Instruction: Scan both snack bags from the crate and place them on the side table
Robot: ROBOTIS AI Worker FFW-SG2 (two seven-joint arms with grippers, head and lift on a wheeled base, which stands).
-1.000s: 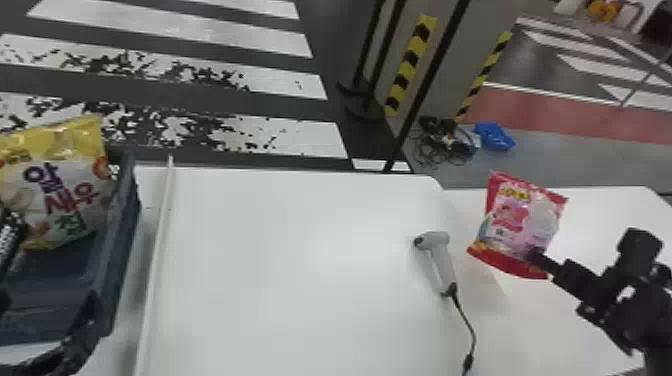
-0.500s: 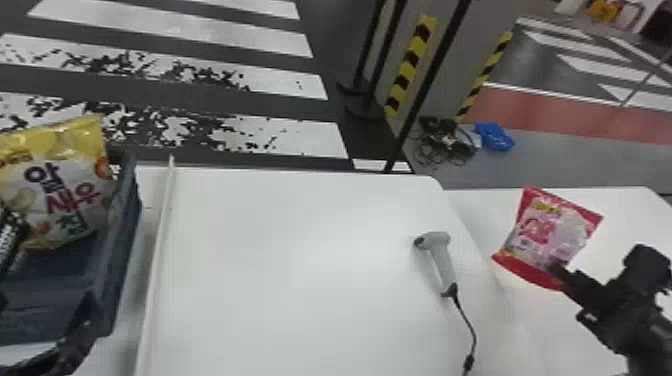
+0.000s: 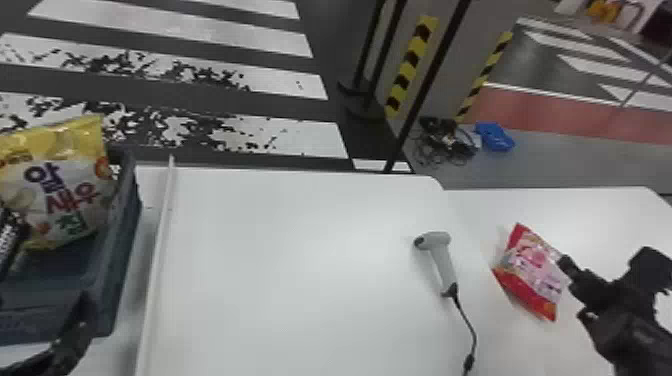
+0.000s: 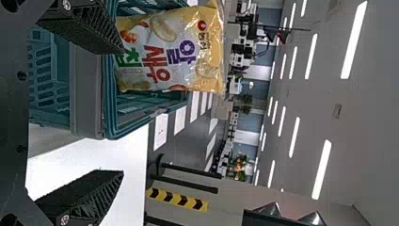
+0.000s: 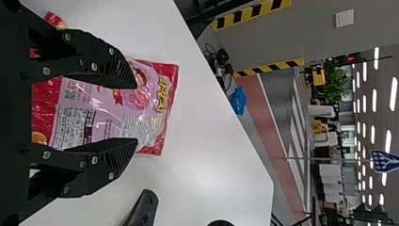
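Note:
My right gripper (image 3: 575, 289) is over the side table (image 3: 620, 215) in the head view, beside the red and pink snack bag (image 3: 537, 262). In the right wrist view that gripper (image 5: 137, 113) stands open, the pink bag (image 5: 141, 99) lying beyond and between its parted fingers. At the head view's lower left is my left gripper (image 3: 72, 345), by the crate (image 3: 127, 220). The yellow snack bag (image 3: 75, 195) leans upright in the crate. In the left wrist view the left gripper (image 4: 123, 110) is open, the yellow bag (image 4: 164, 52) farther off, not between its fingers.
A grey handheld scanner (image 3: 440, 257) with a dark cable lies on the white table (image 3: 280, 270), left of the pink bag. A raised white strip (image 3: 159, 250) runs between crate and scanner. A finger of my left gripper is at the crate's left. Thin black poles stand beyond the table.
The right gripper has moved right and toward the robot with the pink bag, then let it go. The bag has turned and now sits lower. The left arm has barely shifted.

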